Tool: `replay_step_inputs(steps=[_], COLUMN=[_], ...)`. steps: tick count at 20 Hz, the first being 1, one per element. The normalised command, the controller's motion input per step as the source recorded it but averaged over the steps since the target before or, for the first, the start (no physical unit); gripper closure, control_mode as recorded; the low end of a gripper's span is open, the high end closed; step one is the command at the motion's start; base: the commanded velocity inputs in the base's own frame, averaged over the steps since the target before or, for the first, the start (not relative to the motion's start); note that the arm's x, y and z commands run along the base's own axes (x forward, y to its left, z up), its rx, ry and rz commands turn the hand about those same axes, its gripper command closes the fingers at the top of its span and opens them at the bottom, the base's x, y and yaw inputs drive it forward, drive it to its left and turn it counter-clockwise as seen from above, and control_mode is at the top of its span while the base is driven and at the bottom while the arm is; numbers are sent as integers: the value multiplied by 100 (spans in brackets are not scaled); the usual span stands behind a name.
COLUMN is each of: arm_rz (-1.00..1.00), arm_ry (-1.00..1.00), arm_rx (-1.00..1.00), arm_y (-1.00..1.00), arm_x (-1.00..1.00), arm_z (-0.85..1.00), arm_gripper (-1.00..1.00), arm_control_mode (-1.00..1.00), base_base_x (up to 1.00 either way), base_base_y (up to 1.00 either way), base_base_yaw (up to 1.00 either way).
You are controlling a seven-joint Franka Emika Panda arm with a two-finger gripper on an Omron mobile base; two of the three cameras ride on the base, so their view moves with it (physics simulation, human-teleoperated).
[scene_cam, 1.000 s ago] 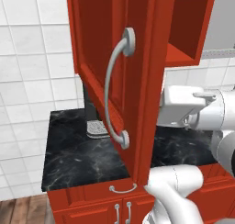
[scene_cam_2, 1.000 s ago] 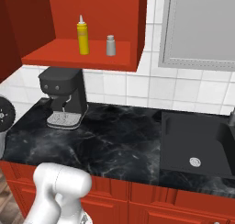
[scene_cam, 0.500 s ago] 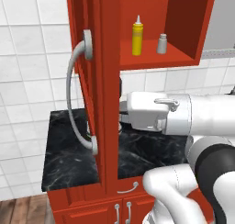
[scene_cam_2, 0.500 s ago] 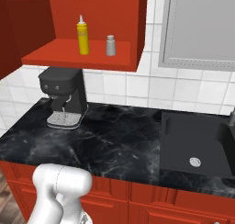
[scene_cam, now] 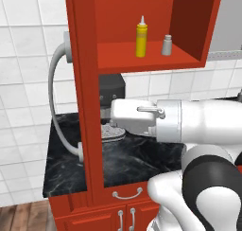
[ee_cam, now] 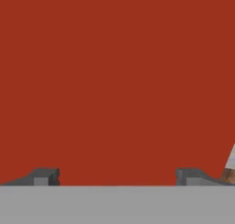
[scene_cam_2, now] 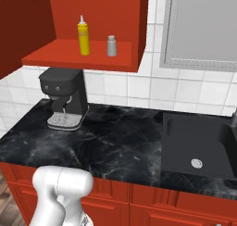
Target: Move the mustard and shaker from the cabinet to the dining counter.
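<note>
The red cabinet (scene_cam: 142, 57) stands open, its door (scene_cam: 85, 107) swung out edge-on toward me. On the shelf the yellow mustard (scene_cam: 141, 37) stands upright with the small grey shaker (scene_cam: 167, 45) just right of it. The mustard (scene_cam_2: 83, 36) and the shaker (scene_cam_2: 111, 46) also appear in the right base view. My gripper (ee_cam: 117, 178) is open and holds nothing. Both fingertips (ee_cam: 46, 176) are spread wide, close against the red door panel. The white hand (scene_cam: 130, 116) sits below the shelf, right behind the door, and its fingers are hidden by the door's edge.
A black marble-veined counter (scene_cam_2: 115, 137) runs under the cabinet; I cannot tell whether it is the dining counter. A black coffee machine (scene_cam_2: 62, 97) stands on its left part and a dark sink (scene_cam_2: 199, 141) is set in on the right. The door's curved silver handle (scene_cam: 56, 97) sticks out to the left.
The cabinet door has swung further open, from facing the camera to edge-on, uncovering the shelf in the left base view. The hand has followed it leftward. The jaws stay wide.
</note>
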Motion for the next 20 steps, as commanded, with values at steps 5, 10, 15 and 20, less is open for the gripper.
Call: replay_step_inputs(steps=[5, 10, 15, 20], arm_rz=[-9, -5, 0, 0], arm_ry=[1, 2, 0, 0], arm_rx=[-5, -6, -4, -2], arm_y=[28, 2, -5, -59], arm_x=[31, 18, 13, 0], arm_z=[-18, -2, -1, 0], arm_gripper=[-100, -100, -100, -100], arm_control_mode=[-100, -100, -100, -100], base_base_x=[0, 0, 0, 0], base_base_y=[0, 0, 0, 0], base_base_yaw=[0, 0, 0, 0])
